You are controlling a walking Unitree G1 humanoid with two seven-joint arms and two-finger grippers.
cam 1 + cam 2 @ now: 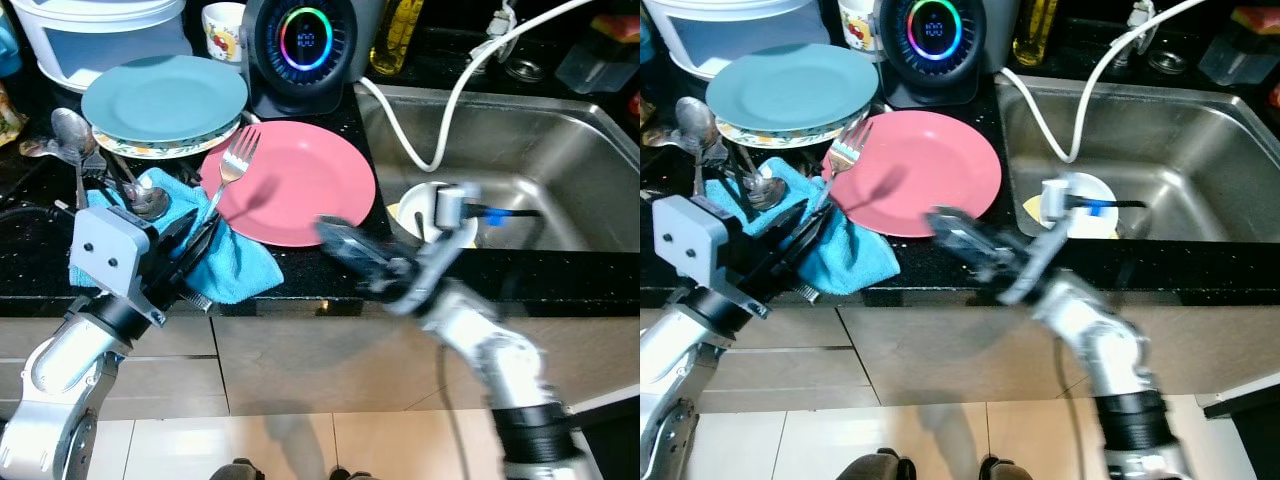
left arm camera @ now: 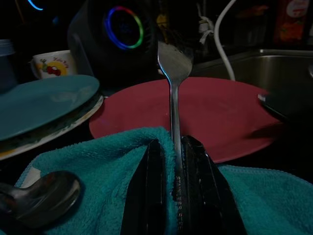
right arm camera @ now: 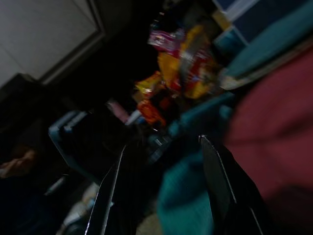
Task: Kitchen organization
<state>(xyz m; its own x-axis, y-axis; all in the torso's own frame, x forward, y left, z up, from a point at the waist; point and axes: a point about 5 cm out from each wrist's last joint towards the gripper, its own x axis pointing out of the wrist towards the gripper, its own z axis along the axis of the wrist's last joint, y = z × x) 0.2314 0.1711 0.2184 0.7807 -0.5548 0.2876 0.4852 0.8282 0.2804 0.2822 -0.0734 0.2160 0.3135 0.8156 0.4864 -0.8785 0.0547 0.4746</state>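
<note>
A silver fork [image 1: 232, 165] stands tilted up, tines over the near-left edge of the pink plate [image 1: 300, 180]. My left gripper [image 1: 195, 235] is shut on the fork's handle [image 2: 173, 147] and a fold of the teal towel [image 1: 235, 265] on the black counter. My right gripper [image 1: 335, 235] is blurred; it hovers at the counter's front edge below the pink plate. Its fingers [image 3: 215, 171] stand open with nothing between them. Two spoons [image 1: 72, 130] [image 1: 150, 195] lie by the towel's left side.
A teal plate [image 1: 165, 95] tops a stack at the back left. A black appliance with a glowing ring [image 1: 305, 45] and a mug [image 1: 222, 30] stand behind. The steel sink [image 1: 560, 170] on the right holds a white dish [image 1: 430, 205]; a white cable [image 1: 420, 150] hangs into it.
</note>
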